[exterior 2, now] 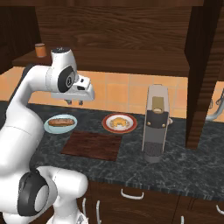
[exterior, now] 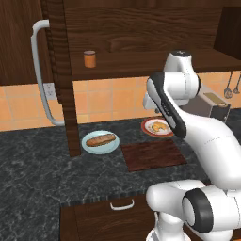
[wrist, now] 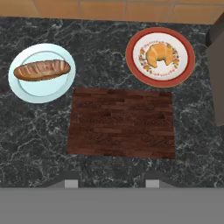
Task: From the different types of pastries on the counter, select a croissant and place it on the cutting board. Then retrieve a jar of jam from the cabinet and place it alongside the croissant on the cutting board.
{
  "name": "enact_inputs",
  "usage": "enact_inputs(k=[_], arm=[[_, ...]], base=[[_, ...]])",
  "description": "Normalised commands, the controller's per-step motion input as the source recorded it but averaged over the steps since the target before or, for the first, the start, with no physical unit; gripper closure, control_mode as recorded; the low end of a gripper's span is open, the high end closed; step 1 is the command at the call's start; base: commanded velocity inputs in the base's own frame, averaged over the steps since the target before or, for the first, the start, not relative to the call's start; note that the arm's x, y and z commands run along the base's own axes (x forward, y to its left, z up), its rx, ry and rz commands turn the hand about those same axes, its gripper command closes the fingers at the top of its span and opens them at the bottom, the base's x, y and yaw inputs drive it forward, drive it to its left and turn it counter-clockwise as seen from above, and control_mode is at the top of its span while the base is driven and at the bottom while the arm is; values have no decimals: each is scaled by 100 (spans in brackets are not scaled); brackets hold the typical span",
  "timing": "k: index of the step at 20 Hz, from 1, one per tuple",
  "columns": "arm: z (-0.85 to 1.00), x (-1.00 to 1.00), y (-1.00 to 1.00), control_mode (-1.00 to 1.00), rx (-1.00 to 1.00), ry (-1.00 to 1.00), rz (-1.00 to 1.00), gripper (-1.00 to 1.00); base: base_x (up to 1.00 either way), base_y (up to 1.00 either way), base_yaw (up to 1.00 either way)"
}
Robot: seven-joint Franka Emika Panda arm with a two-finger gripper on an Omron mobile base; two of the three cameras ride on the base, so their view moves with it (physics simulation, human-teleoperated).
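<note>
The golden croissant (wrist: 159,54) (exterior: 158,126) (exterior 2: 118,122) lies on a round red-rimmed plate (wrist: 129,57) at the back of the dark counter (wrist: 35,131). In front of it is the bare cutting board (wrist: 122,122) (exterior: 153,154) (exterior 2: 92,145). The orange jar of jam (exterior: 89,59) (exterior 2: 40,50) stands on the shelf of the open cabinet (exterior: 141,28). My gripper (exterior 2: 75,103) (wrist: 111,183) hangs high above the board and points down. Its fingertips stand apart with nothing between them.
A brown baguette-shaped loaf (wrist: 41,70) (exterior: 100,140) rests on a pale blue plate left of the board. The open cabinet door with its curved handle (exterior: 40,75) juts out at the left. A tall grey appliance (exterior 2: 156,122) stands right of the red-rimmed plate.
</note>
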Motion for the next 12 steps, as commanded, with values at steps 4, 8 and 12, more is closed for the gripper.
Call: enact_inputs(k=[4, 8, 12], arm=[[-29, 0, 1, -100, -3, 1, -3, -100], [-97, 0, 1, -100, -10, 0, -13, -100], [-46, -2, 0, -100, 0, 1, 0, -100]], base=[[0, 0, 0], [0, 0, 0], [0, 0, 0]])
